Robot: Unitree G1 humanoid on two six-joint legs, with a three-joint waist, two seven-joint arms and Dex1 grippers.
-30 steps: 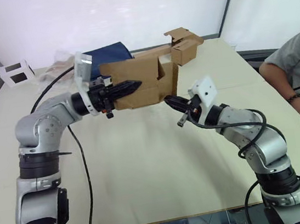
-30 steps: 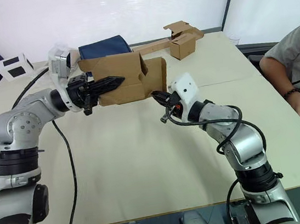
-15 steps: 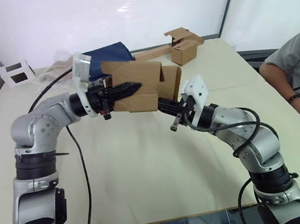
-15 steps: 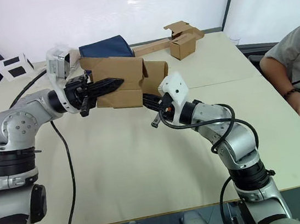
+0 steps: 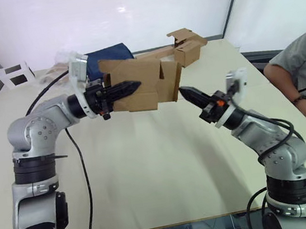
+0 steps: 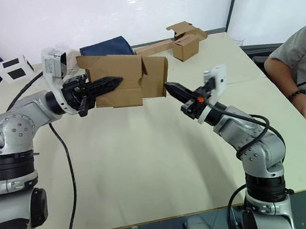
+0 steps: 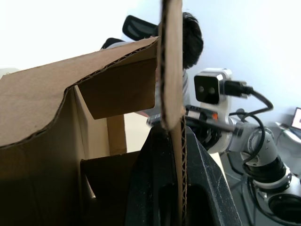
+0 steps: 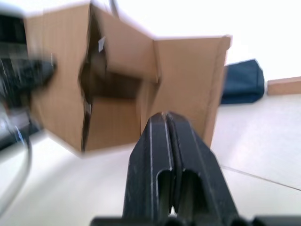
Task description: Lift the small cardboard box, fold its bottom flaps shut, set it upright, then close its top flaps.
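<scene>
While holding the small cardboard box (image 5: 140, 85) aloft over the desk (image 5: 149, 171), folding the bottom flaps (image 5: 172, 80).
Left tool (image 5: 132, 86) pinching a box wall; right tool (image 6: 171, 87), pressed together, nearing the flaps — pushing squarely, keeping the pinch firm.

Count: two end effectors, left (image 5: 132, 86) and right (image 5: 187, 93). Two cardboard boxes: one small cardboard box (image 5: 138, 85) held up, one similar box with a long strip (image 5: 187, 50) at the far side. One dark blue bag (image 6: 106, 47). One white cube (image 5: 17, 74). One person (image 5: 304, 66). One worktop (image 5: 149, 171).
</scene>
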